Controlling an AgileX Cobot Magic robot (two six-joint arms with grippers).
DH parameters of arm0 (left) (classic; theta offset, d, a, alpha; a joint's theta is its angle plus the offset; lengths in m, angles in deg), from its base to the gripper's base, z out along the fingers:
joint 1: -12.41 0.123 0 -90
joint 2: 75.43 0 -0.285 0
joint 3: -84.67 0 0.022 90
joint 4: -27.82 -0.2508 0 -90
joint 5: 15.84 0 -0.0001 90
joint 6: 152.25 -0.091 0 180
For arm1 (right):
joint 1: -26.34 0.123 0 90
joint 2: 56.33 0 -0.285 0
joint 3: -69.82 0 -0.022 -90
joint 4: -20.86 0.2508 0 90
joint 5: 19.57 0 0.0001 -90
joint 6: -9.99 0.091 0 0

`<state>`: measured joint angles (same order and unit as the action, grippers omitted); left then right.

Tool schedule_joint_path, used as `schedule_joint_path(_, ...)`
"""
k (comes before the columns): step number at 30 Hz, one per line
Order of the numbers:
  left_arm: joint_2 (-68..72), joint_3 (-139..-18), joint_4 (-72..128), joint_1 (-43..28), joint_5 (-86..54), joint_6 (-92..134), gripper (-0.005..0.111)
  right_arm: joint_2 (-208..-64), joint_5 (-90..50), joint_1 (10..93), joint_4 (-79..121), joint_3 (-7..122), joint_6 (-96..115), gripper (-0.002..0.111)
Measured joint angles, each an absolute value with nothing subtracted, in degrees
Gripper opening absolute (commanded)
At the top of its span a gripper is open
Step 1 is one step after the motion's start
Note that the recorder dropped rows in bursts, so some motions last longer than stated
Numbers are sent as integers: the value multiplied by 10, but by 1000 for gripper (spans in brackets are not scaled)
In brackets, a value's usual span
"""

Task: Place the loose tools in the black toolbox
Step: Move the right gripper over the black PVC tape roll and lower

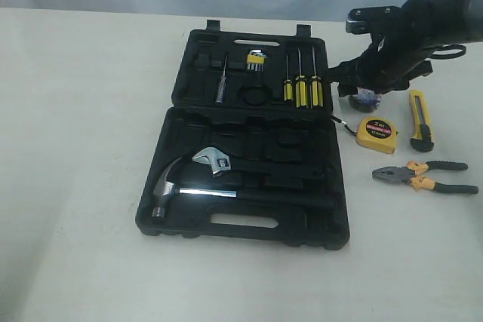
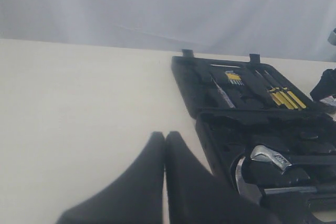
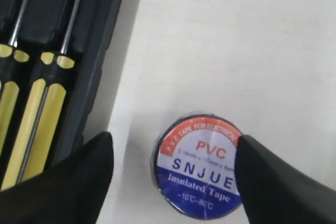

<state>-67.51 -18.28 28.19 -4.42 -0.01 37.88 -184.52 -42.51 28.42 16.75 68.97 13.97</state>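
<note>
The black toolbox [image 1: 162, 216] lies open on the table. To its right lie the yellow tape measure [image 1: 376, 134], the yellow-black utility knife [image 1: 420, 119] and the pliers [image 1: 424, 176] with orange-black handles. The black tape roll [image 3: 200, 164] with its red, white and blue label lies flat beside the lid; a good part of the tape roll [image 1: 365, 96] shows in the exterior view. My right gripper [image 3: 173, 153] is open and straddles the roll, one finger touching or nearly touching its edge, the other apart. My left gripper [image 2: 165, 141] is shut and empty, left of the toolbox [image 2: 210, 129].
A hammer [image 1: 185, 186] and a wrench [image 1: 213, 160] sit in the toolbox base. The lid holds three yellow-handled screwdrivers [image 1: 300, 90], a thin screwdriver [image 1: 221, 81] and a hex key set [image 1: 256, 59]. A pale curtain hangs behind the table.
</note>
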Motion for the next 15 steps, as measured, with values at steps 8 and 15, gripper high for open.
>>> schedule_joint_path(8, -675, -183, 282, -44, 0, 379, 0, -1825, -427, 284, 165, 690, 155, 63)
schedule_joint_path(15, -675, -183, 282, -44, 0, 379, 0, -1832, -438, 284, 155, 690, 162, 63)
